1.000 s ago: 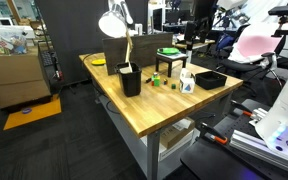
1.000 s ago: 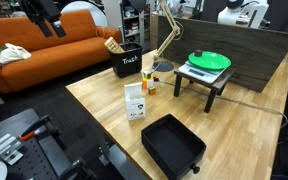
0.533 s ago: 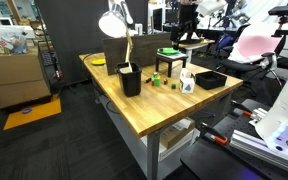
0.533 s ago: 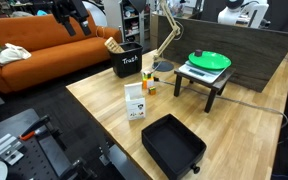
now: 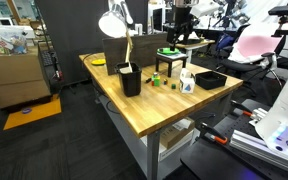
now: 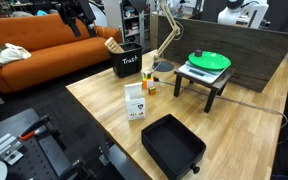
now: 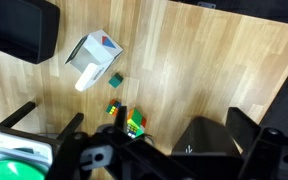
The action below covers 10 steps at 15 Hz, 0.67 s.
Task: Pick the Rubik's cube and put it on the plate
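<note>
A wooden table [image 6: 239, 130] stands in a lab, with an orange couch [image 6: 44, 45] behind it. It holds one black tray [image 6: 172, 145] at the near edge, one white carton [image 6: 135, 100], one lamp [image 6: 164, 30] and one black bin [image 6: 127, 62] marked "Trash". One small black stand [image 6: 206, 80] carries the single green plate [image 6: 210, 60]. One Rubik's cube [image 7: 135, 125] lies on the wood near the carton, apart from the plate, with two small blocks [image 7: 114, 80] close by. Bare wood lies left of the carton and right of the tray. The gripper [image 6: 79, 22] hangs high above, its jaws spread wide and empty.
</note>
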Each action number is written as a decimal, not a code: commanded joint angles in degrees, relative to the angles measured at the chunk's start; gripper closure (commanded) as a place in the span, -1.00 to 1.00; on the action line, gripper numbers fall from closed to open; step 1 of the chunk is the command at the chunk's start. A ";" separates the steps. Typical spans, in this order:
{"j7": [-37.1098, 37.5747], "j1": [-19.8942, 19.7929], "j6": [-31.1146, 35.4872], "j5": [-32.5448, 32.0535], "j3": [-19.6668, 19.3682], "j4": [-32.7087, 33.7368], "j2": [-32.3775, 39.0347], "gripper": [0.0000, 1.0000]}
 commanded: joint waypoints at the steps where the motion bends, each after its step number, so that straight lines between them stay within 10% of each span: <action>1: 0.65 0.25 0.39 -0.72 -0.51 0.56 1.14 -1.00; 10: -2.81 -0.44 3.41 0.15 -4.65 9.02 15.47 -1.00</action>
